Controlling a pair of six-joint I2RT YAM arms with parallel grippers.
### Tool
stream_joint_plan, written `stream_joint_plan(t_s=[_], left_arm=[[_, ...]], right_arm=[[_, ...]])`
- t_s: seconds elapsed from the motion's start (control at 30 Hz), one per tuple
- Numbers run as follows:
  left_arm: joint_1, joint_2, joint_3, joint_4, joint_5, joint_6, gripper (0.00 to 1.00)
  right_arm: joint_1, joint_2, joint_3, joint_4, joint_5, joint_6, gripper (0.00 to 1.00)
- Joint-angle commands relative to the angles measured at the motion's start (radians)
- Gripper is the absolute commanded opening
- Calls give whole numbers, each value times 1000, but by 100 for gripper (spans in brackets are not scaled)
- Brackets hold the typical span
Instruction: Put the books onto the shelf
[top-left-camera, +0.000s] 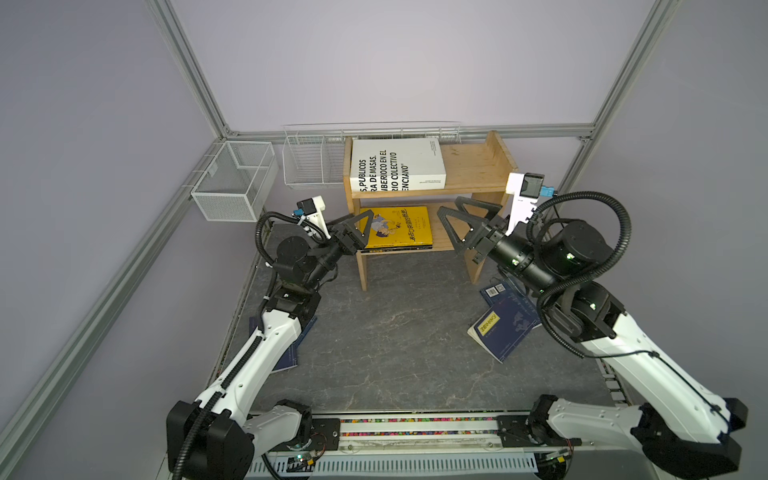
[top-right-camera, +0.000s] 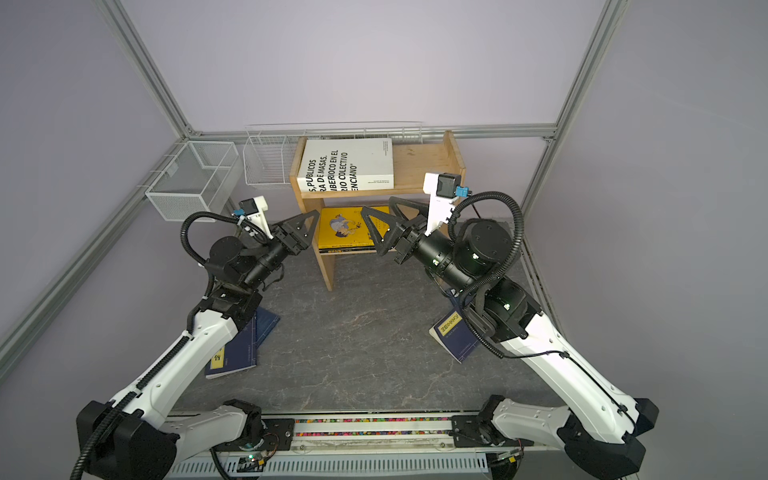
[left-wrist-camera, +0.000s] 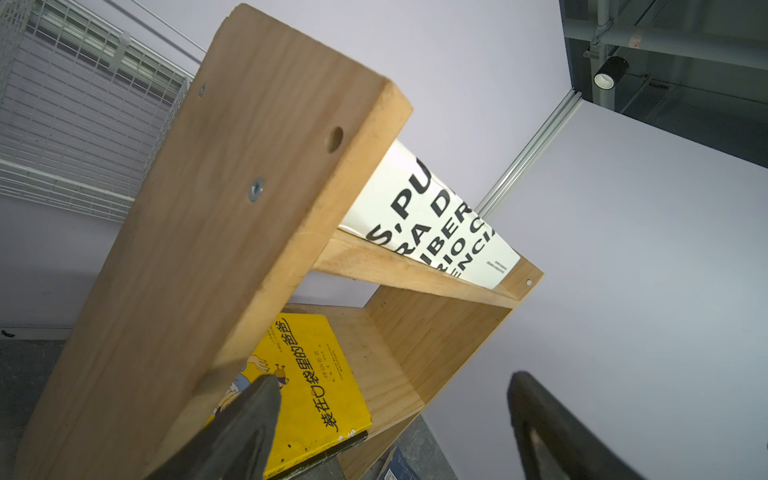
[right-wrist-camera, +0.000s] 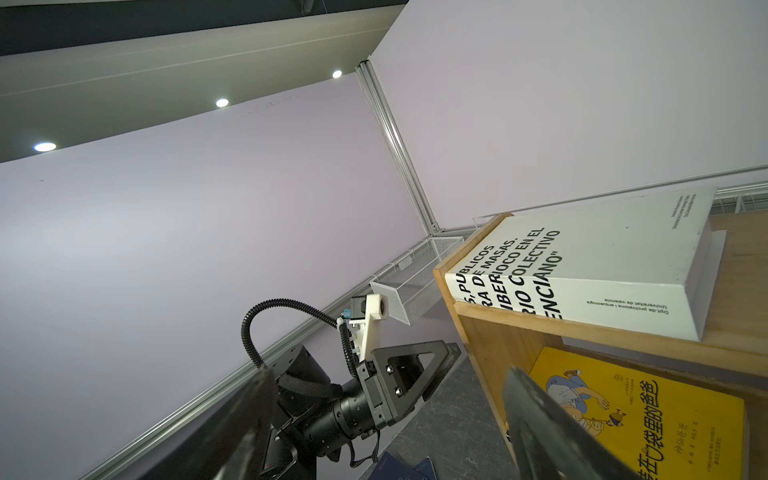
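The pine shelf (top-left-camera: 471, 166) (top-right-camera: 419, 164) stands at the back. A thick white book (top-left-camera: 395, 164) (left-wrist-camera: 436, 224) (right-wrist-camera: 582, 270) lies on its upper tier. On the lower tier, a yellow book (top-left-camera: 399, 226) (left-wrist-camera: 316, 374) (right-wrist-camera: 648, 411) rests on a black book (top-left-camera: 395, 249). Navy books lie on the floor at the right (top-left-camera: 505, 328) and partly under the left arm (top-right-camera: 237, 353). My left gripper (top-left-camera: 365, 218) (left-wrist-camera: 392, 384) is open and empty by the shelf's left side panel. My right gripper (top-left-camera: 451, 208) (right-wrist-camera: 388, 374) is open and empty before the lower tier.
Two white wire baskets (top-left-camera: 232, 183) (top-left-camera: 311, 162) hang on the back left, close to the shelf. Aluminium frame posts and lilac walls close in the grey marbled floor (top-left-camera: 399, 332) on three sides. The arms' bases sit along the front rail.
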Motion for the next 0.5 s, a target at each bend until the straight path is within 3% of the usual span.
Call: stream_joint_plan(t_s=[0.0,0.47], left_arm=[[-4,4,29,26,-14,17,86],[-5,14,27,26,-21,17,86]], right_arm=[[4,-28,-10,20,22,-23,88],[4,-7,18,-1,29,-34,88]])
